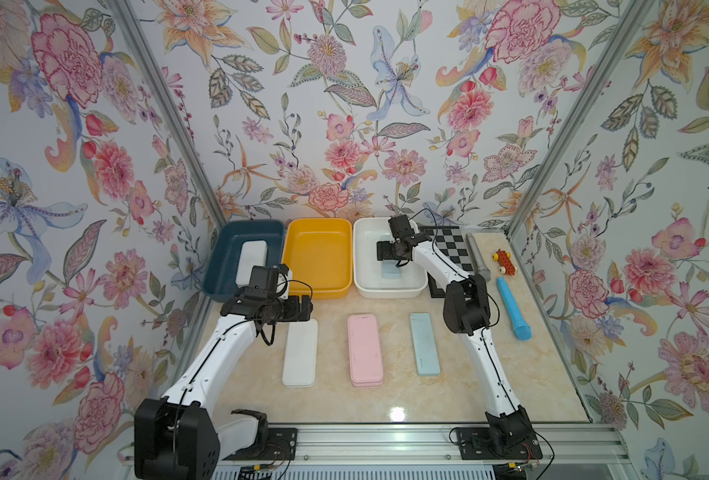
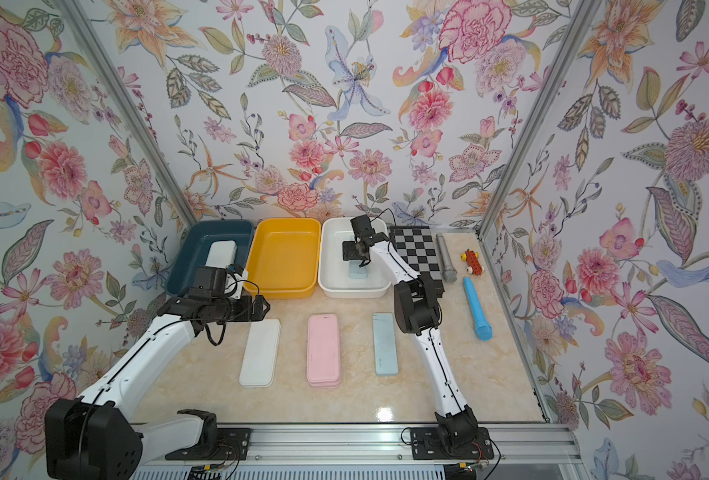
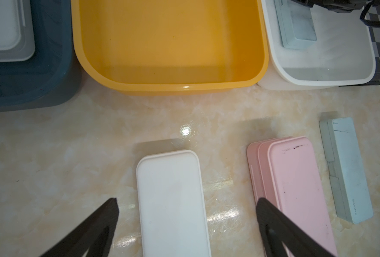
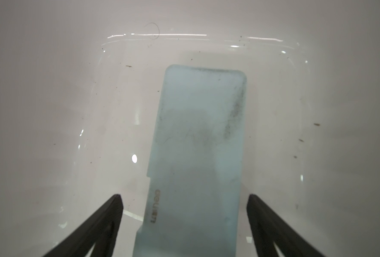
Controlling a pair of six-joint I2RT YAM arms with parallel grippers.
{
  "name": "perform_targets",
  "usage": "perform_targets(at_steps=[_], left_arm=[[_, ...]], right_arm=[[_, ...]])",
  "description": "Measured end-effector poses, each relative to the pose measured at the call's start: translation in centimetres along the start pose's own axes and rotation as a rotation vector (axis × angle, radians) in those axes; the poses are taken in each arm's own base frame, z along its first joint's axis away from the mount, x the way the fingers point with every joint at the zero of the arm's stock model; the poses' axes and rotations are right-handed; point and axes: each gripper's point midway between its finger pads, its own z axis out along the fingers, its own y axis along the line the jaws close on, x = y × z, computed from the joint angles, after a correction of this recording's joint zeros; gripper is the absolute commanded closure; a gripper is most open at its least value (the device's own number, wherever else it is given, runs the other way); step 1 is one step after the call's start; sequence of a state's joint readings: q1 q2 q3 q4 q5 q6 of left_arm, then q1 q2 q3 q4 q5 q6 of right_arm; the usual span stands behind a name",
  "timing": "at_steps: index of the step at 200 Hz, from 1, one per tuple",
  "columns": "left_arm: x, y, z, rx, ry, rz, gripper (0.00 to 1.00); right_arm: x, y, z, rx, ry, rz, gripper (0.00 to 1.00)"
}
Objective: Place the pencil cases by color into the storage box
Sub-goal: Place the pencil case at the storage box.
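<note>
A light blue pencil case (image 4: 198,144) lies in the white storage box (image 1: 386,291). My right gripper (image 4: 184,195) hangs open just above it, fingers apart from its sides. On the table lie a white pencil case (image 1: 300,353), a pink stack (image 1: 365,351) and another light blue case (image 1: 424,344), side by side. My left gripper (image 3: 188,200) is open over the far end of the white case (image 3: 171,200), holding nothing. Another white case (image 1: 252,255) rests in the dark blue box (image 1: 219,270). Between those two boxes, the yellow box (image 1: 318,257) holds nothing.
Right of the white box lie a chessboard (image 1: 452,249), a grey microphone (image 1: 478,257), a red toy car (image 1: 503,262) and a bright blue microphone-shaped stick (image 1: 514,307). Flowered walls close in the table on three sides.
</note>
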State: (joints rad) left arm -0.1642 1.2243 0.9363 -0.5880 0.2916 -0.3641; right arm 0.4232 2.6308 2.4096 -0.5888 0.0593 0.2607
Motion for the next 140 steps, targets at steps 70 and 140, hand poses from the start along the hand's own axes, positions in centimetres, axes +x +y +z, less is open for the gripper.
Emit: perform_targets(at_steps=[70,140], left_arm=[[0.3,-0.5,0.2,-0.033,0.003,0.039,0.02],[4.6,-2.3,3.8,-0.128,0.134,0.066,0.02]], right_arm=[[-0.4,0.2,-1.0,0.016,-0.033,-0.042,0.0],[-3.0,0.5,-13.6,-0.014,-0.196,-0.063,0.0]])
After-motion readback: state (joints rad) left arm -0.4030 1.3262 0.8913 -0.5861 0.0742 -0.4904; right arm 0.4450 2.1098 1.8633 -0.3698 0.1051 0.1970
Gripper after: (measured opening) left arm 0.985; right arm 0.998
